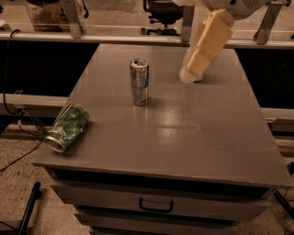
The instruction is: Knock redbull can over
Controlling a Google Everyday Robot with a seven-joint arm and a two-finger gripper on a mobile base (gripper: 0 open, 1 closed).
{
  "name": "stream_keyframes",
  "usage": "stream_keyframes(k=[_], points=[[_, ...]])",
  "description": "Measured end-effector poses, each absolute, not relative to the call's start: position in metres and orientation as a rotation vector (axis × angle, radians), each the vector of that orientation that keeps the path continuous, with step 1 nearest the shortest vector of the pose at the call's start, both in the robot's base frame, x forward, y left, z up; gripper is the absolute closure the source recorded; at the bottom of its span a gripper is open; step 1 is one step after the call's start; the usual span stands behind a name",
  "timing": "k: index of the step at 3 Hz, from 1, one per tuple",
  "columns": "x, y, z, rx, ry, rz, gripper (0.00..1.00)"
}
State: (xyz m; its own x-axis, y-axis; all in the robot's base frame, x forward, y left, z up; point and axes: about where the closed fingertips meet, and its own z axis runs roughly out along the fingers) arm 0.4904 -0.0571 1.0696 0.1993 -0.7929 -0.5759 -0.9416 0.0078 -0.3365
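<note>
- Redbull can (139,81) standing upright, mid-back of the counter (183,137).
- Hand (195,66) hangs over the counter's back right. Clenched or released? Can't tell.
- Crushed green can (66,127) lies at the counter's front-left edge.

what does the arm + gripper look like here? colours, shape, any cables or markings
The arm's rounded white housing enters at top right, with a few small dark dots on it. Below it is the gripper: boxy, cream-yellow, tapering to a paler tip. No cables or lettering visible. It sits over the far side of the table, right of the redbull can.
</note>
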Motion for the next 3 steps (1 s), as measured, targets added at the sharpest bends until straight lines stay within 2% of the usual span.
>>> stream_keyframes(k=[1, 2, 3], points=[[0.498, -0.057, 1.065, -1.793, 1.619, 0.284, 0.0], [0.547, -0.062, 1.009, -1.707, 1.625, 0.33, 0.0], [0.637, -0.059, 0.935, -1.542, 1.673, 0.37, 0.0]])
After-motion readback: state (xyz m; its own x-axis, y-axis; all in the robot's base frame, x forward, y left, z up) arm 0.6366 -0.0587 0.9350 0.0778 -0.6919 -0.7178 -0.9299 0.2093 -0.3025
